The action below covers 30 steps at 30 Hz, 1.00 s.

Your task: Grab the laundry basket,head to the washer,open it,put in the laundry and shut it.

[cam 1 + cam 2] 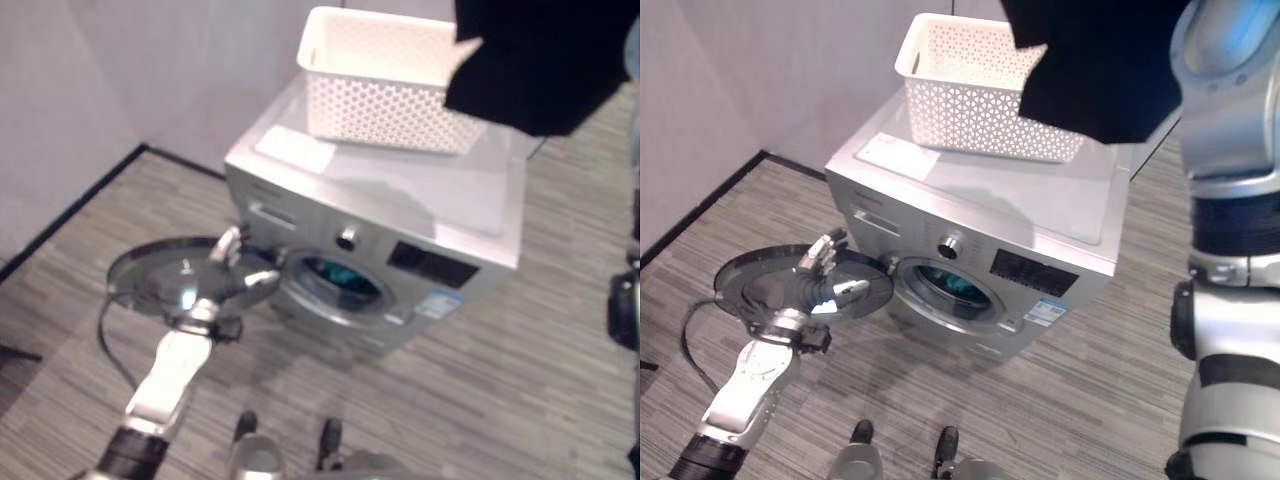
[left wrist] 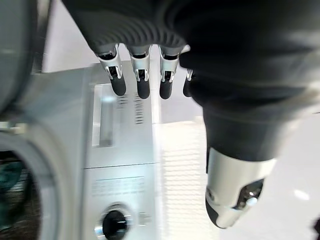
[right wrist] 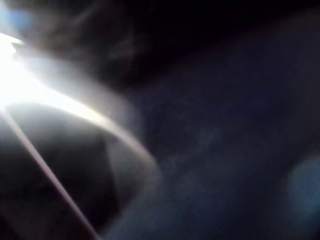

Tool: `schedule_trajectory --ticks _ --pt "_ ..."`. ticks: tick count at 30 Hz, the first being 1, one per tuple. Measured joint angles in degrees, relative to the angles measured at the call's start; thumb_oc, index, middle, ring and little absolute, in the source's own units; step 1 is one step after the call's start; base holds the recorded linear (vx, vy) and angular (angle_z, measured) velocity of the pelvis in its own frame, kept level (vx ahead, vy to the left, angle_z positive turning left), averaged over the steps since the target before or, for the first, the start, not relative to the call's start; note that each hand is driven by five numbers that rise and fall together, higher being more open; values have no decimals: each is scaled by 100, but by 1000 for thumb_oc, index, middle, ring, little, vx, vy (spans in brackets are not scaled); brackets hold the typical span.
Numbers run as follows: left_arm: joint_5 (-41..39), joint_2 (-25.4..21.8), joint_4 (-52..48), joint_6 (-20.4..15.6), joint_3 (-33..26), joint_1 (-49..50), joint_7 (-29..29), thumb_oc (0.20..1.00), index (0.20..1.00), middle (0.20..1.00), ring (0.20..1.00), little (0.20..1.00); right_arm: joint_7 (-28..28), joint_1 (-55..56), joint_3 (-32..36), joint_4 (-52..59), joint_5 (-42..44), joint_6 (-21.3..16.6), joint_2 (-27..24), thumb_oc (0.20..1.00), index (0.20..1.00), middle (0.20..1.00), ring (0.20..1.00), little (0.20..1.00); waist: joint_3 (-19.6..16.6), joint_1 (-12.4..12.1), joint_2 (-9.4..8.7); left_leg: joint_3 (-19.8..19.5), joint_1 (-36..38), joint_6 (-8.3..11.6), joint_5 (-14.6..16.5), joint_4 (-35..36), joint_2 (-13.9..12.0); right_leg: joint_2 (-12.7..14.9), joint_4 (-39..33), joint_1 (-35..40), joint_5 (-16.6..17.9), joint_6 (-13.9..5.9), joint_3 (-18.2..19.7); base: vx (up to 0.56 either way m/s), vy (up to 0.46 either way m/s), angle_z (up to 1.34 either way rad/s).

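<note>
The silver washer stands by the wall corner with its round glass door swung wide open to my left. My left hand moves over that door with straight fingers and the thumb apart. Teal laundry lies inside the drum. The white lattice laundry basket sits on the washer's top. A black garment hangs in the air above the basket's right end, and my right arm rises to the right of it. In the right wrist view the dark cloth is pressed up close.
Grey walls with a black baseboard close off the left and back. A white sheet lies on the washer's top near its left corner. Striped wood-look floor spreads in front and to the right of the washer.
</note>
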State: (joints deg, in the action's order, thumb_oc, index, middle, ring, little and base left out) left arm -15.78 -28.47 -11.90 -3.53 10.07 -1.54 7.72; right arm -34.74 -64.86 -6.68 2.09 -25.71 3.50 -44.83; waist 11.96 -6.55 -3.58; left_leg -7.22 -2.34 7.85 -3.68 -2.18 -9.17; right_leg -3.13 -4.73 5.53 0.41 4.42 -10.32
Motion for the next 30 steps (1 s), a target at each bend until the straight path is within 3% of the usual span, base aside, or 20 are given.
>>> schedule_trajectory --ticks 2,10,18,23,30 --pt "69 -48 -365 -39 -27 -20 4 1000 1000 1000 1000 1000 -8 461 97 412 -132 -79 136 200 200 200 200 200 -23 51 178 21 -74 55 146 12 64 13 -2 34 -4 -87 43 12 47 -10" --pt "561 -90 -888 -109 -208 -563 362 1000 1000 1000 1000 1000 285 842 144 422 -129 -174 442 200 200 200 200 200 -70 1 103 149 -137 -337 136 -15 653 590 53 -40 105 -572 135 1 25 4" --pt "567 28 -887 -109 145 -1188 451 1000 1000 1000 1000 1000 641 1550 196 853 -58 -213 743 200 200 200 200 200 -79 129 97 178 -55 -369 153 16 664 601 -8 49 102 -602 140 1 11 -1" --pt "567 64 -881 -100 295 -1382 459 1000 1000 1000 1000 1000 755 1774 196 1126 -15 -354 1012 200 200 200 200 200 -99 332 133 189 -47 -369 153 26 658 600 -9 45 101 -603 155 0 0 0" --pt "566 134 -881 -99 463 -1579 459 1000 1000 1000 1000 1000 785 1976 199 1327 115 -455 1105 200 200 200 200 200 -217 411 310 211 -34 -370 154 44 656 607 -9 33 104 -606 187 0 3 0"
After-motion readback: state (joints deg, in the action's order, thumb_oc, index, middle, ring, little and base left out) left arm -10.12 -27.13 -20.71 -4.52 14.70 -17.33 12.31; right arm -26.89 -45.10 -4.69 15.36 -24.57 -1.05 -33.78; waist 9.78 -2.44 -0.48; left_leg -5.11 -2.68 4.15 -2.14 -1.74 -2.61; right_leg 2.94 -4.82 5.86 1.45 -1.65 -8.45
